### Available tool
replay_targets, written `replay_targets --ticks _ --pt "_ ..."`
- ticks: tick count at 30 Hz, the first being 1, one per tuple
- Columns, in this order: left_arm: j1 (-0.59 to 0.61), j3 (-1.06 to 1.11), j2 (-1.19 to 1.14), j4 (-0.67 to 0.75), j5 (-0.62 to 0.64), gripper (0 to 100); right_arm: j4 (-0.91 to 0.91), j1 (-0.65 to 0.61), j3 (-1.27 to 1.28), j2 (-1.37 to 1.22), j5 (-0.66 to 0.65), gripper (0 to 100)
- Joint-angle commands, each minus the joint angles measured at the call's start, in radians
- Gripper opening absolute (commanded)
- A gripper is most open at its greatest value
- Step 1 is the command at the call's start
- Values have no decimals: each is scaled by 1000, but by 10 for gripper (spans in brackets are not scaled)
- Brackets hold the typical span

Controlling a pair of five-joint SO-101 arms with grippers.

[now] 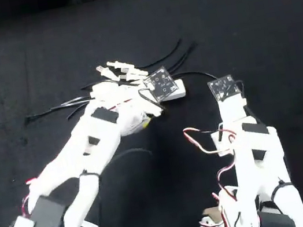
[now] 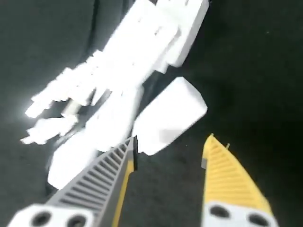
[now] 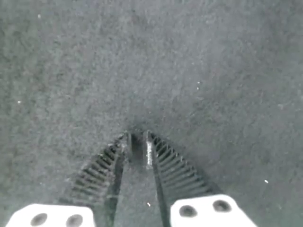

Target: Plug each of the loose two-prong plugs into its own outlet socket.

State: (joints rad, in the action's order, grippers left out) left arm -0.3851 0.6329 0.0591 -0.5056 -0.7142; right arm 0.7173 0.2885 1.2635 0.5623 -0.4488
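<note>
At the far left of the black table (image 1: 17, 49) we see thin black cables (image 1: 51, 112) trailing out. The left arm reaches in beside them, up to a heap of white plugs (image 1: 116, 71) near the table's middle. The left hand (image 2: 171, 139) stands apart, one grey finger and one yellow, and a white block (image 2: 174, 113) lies just beyond its tips, beside the heap. Further right, well apart from the plugs, the right hand (image 3: 137, 137) points down at bare cloth, its fingers drawn together.
</note>
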Motion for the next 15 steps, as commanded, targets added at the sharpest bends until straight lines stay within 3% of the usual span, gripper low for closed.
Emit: replay_targets --ticks 1,5,12,15 --pt "-7 -22 -75 41 15 223 -14 9 -50 -1 8 64" --pt "-4 -99 -192 41 15 221 -14 9 -48 1 6 64" --pt "-12 -153 -278 35 9 38 -15 9 -48 -1 6 62" --pt "-27 -124 -259 35 9 41 -15 9 -48 -1 6 62"
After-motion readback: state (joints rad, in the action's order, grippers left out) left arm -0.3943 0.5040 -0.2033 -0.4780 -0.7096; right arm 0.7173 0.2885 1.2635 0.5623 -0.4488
